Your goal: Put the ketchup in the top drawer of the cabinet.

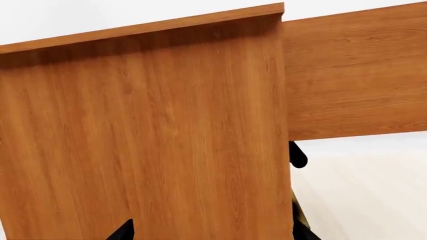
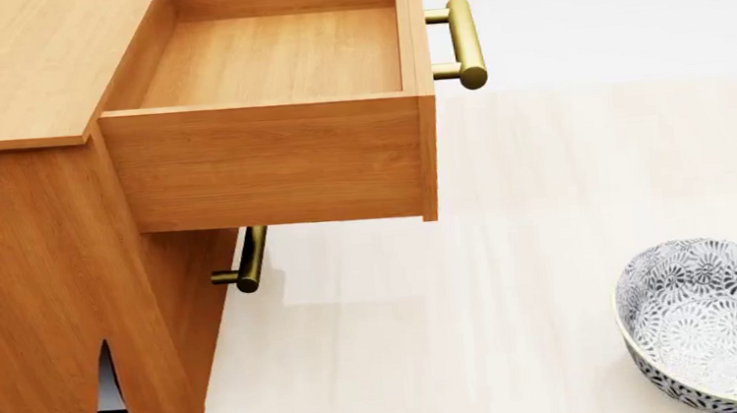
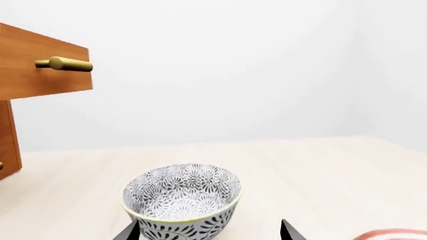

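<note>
Dark fingertips of the right end effector [image 3: 210, 231] are framing the lower edge of the right wrist view, spread apart and gripping nothing, with the patterned bowl [image 3: 182, 202] sitting just ahead of them on the counter [image 3: 320, 170]. A red-and-white curved edge [image 3: 393, 234] is peeking in beside that arm; it may be the ketchup, but too little is showing to tell, so its axis is unreadable. If so, the right arm is lying nearer. The left end effector [image 1: 210, 232] is facing the cabinet [image 1: 147, 140] side, tips apart, seemingly empty. The top drawer [image 2: 271, 61] is standing pulled out and empty, its handle [image 2: 458, 44] overhanging open counter, leaving clear room above.
</note>
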Available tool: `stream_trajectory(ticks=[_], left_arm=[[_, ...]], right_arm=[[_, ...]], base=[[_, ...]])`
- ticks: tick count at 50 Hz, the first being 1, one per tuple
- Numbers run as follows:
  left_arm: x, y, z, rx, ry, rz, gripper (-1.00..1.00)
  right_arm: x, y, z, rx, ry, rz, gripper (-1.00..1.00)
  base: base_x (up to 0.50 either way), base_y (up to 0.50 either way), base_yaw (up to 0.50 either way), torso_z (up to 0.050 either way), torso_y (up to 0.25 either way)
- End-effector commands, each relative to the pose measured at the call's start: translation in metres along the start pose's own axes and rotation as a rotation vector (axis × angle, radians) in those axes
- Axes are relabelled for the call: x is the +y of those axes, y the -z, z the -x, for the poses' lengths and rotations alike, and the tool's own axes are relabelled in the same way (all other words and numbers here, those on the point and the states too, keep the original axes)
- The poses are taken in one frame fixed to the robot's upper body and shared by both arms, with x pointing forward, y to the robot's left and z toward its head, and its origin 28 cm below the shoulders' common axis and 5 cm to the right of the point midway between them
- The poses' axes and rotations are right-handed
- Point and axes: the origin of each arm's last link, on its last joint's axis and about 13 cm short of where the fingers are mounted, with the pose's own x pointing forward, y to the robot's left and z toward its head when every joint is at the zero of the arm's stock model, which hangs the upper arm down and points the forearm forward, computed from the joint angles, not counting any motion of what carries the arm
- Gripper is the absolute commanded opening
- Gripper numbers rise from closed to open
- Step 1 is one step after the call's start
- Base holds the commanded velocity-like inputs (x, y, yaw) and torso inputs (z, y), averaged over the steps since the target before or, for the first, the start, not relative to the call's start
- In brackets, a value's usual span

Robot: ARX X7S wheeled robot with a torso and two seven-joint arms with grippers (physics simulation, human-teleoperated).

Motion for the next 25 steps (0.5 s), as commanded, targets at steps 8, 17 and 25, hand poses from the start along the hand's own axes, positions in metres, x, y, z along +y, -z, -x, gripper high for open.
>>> stream_trajectory(ticks=[8,17,25], left_arm=[[0.001,0.002,-0.001,0.003,-0.004,0.006,1.0],[0.002,0.003,-0.001,0.006,-0.008,0.008,1.0],[0.002,0.003,-0.002,0.006,-0.01,0.009,1.0]], right_arm=[[0.002,0.018,0.004,0.022,0.022,-0.017,1.0],[0.005,0.021,0.003,0.038,0.02,-0.012,1.0],[0.005,0.021,0.003,0.043,0.026,-0.011,1.0]], base=[[0.0,0.0,0.0,0.0,0.0],[0.0,0.0,0.0,0.0,0.0],[0.0,0.0,0.0,0.0,0.0]])
